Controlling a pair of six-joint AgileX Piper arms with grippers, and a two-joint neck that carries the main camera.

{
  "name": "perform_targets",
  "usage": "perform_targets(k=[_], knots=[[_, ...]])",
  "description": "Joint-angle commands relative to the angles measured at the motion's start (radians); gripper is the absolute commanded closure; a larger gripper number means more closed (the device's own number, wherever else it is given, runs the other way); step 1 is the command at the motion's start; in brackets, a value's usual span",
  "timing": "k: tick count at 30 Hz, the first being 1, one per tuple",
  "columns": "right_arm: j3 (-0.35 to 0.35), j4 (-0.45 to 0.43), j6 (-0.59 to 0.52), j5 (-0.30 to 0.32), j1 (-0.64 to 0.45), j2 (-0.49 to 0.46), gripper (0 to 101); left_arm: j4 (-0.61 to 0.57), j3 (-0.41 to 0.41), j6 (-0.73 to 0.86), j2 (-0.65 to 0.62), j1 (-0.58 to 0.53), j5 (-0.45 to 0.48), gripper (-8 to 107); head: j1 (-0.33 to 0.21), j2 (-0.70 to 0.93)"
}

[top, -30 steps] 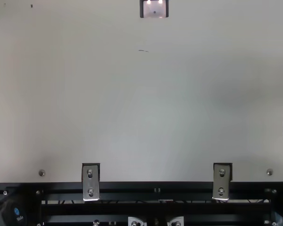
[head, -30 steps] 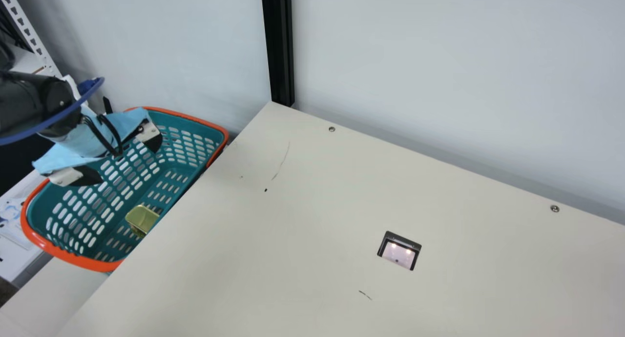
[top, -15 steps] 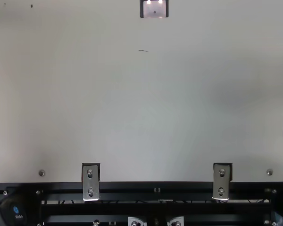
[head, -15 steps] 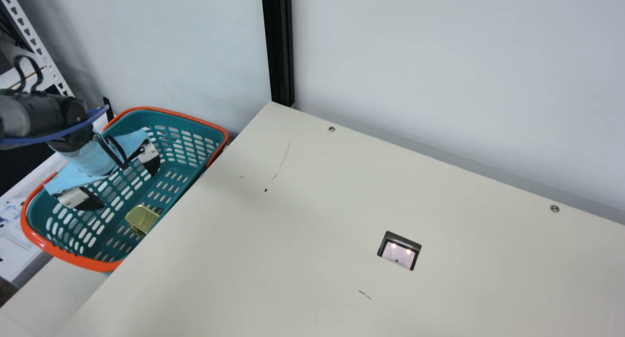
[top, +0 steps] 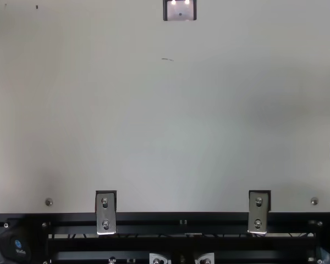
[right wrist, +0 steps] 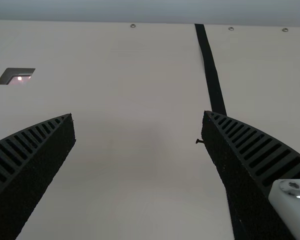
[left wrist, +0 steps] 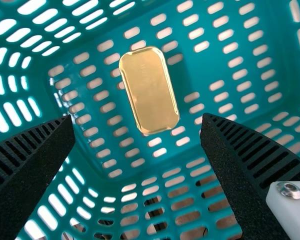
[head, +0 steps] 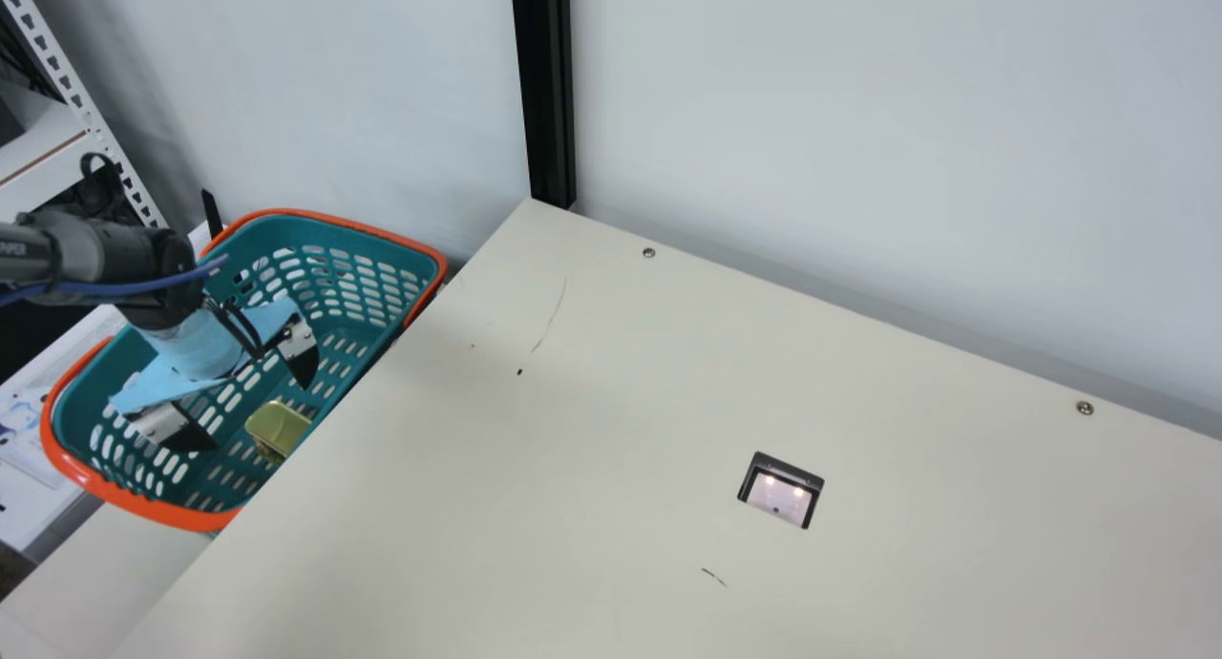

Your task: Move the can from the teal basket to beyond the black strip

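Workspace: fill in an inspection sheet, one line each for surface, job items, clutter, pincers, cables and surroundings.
Surface: cream table with a thin dark mark and a dark-framed inset.
Job items: gold can on the floor of the teal basket, beside the table; black strip across the table.
Clutter: blue-patterned item left of the basket, too unclear to name.
Pincers: left pincer open over the can; right pincer open over the table.
Cables: blue line along the left arm.
Surroundings: pale wall, black post, perforated white upright.
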Motion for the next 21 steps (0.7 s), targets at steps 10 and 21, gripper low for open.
perform_targets(k=[10, 21], knots=[[0.000, 0.000, 0.000, 0.000, 0.000, 0.000, 0, -0.019, -0.073, -0.009, 0.112, 0.017, 0.007, 9, -0.035, 0.015], [0.000, 0.000, 0.000, 0.000, 0.000, 0.000, 0, -0.059, -0.170, -0.021, 0.191, 0.023, 0.031, 9, -0.035, 0.015]])
